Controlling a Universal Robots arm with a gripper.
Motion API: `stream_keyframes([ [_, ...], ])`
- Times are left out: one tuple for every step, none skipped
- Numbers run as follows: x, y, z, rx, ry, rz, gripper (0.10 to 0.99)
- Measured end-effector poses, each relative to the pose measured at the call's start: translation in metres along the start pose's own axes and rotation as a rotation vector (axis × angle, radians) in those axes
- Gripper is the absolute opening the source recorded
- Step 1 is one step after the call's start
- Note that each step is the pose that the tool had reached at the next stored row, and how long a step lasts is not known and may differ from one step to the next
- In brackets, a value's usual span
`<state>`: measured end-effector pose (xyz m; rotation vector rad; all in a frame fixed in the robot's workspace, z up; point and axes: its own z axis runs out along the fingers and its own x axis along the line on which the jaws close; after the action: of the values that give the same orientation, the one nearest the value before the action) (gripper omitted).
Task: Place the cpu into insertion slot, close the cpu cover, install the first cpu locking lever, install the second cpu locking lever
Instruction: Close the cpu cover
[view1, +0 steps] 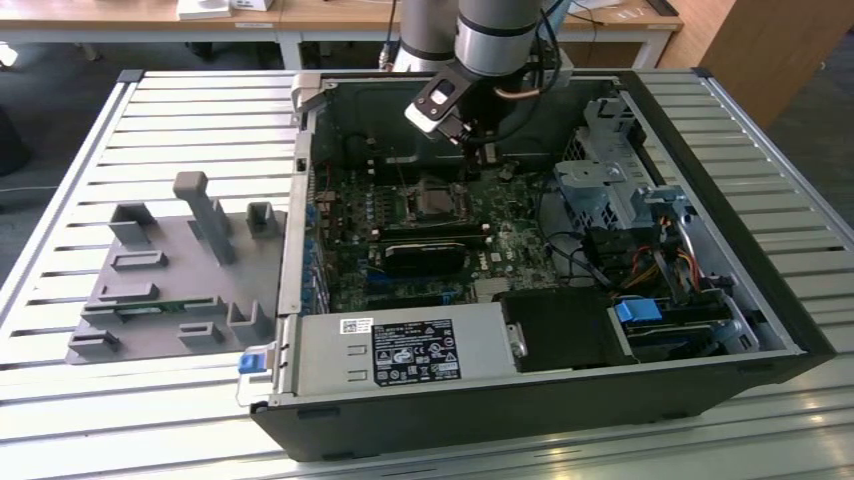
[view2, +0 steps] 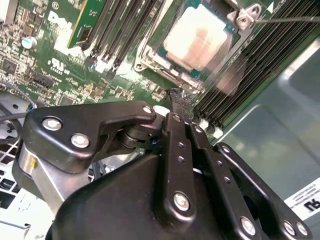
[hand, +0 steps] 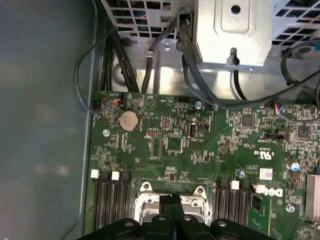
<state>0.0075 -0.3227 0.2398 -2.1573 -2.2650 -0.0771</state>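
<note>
One cpu (view2: 197, 39) lies in the insertion slot (view2: 149, 61) — end effector (view2: 176, 99) close by.

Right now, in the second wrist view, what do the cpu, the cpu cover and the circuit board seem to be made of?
The cpu: likely a metal top, dull pale silver-grey with soft glare. The cpu cover: apparently thin sheet metal, silvery, with bright glints on its edges. The circuit board: probably laminate, glossy green, carrying small soldered parts.

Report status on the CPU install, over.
Gripper shut, empty, tip just beside the insertion slot. Cpu seated, cpu cover not yet down around it. One thin lever rod sticks out sideways; latch state unclear.
</note>
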Motion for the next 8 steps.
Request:
stream_keyframes([
  [0.0000, -0.0011, 0.0001, 0.000, -0.0001, 0.000, 0.106],
  [0.0001, -0.0023, 0.0002, 0.000, 0.0001, 0.000, 0.106],
  [0.0001, -0.0033, 0.0004, 0.000, 0.0001, 0.000, 0.106],
  [0.0002, -0.0044, 0.0006, 0.000, 0.0002, 0.000, 0.106],
  [0.0002, -0.0056, 0.0009, 0.000, 0.0002, 0.000, 0.106],
  [0.0003, -0.0067, 0.0012, 0.000, 0.0001, 0.000, 0.106],
  [0.0003, -0.0077, 0.0014, 0.000, 0.0000, 0.000, 0.106],
  [0.0003, -0.0086, 0.0017, 0.000, -0.0001, 0.000, 0.106],
])
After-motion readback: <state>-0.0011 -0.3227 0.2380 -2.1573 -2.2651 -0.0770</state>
